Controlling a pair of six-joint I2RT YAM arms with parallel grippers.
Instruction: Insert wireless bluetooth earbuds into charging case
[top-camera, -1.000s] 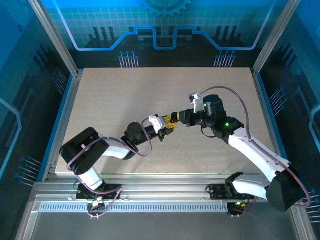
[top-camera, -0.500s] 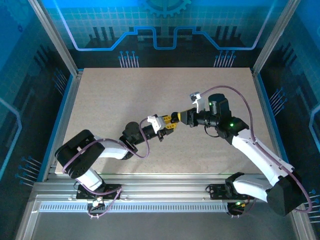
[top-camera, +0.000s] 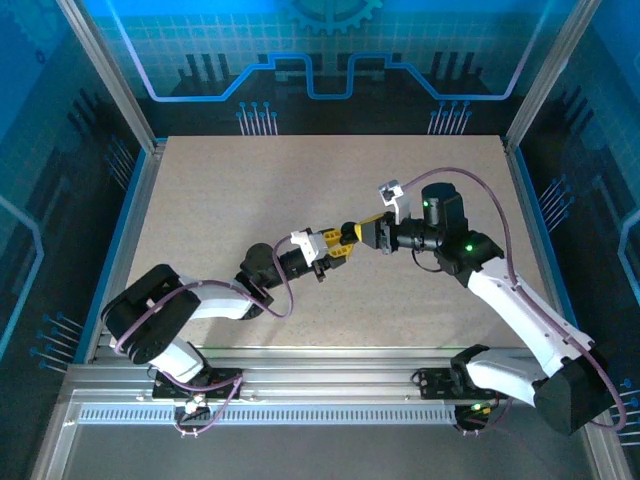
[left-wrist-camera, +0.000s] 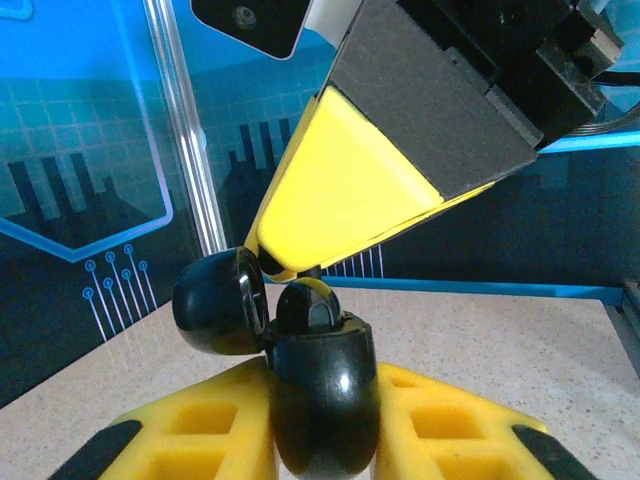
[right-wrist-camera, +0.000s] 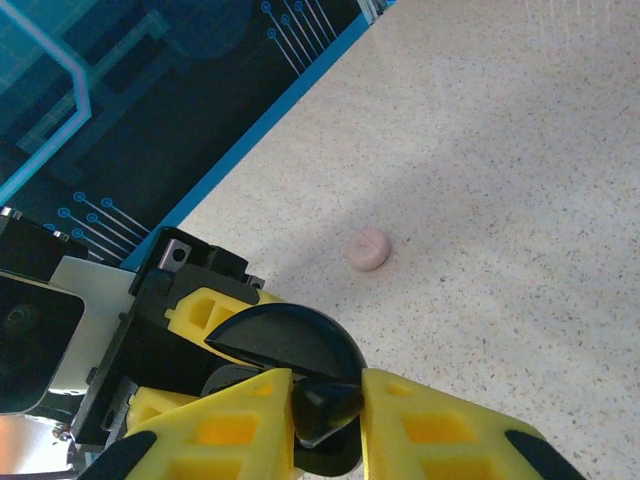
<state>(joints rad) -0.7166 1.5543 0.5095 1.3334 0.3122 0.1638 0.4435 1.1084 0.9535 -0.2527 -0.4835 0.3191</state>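
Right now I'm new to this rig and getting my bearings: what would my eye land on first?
Above the middle of the table, the left fingers clamp a black charging case with its lid open. The right fingers pinch a black earbud at its opening. A pale pink piece lies on the table beyond.

The table (top-camera: 220, 200) is viewed from high above and behind the arm bases (top-camera: 195, 385), set at 6 o'clock. The left wrist view is taken low and very close, level across the tabletop, with the black case (left-wrist-camera: 322, 420) framed at 6 o'clock. The right wrist view is angled steeply down, close in. The case, met by the right gripper (left-wrist-camera: 288, 266), is shared by both wrist views from opposite sides.
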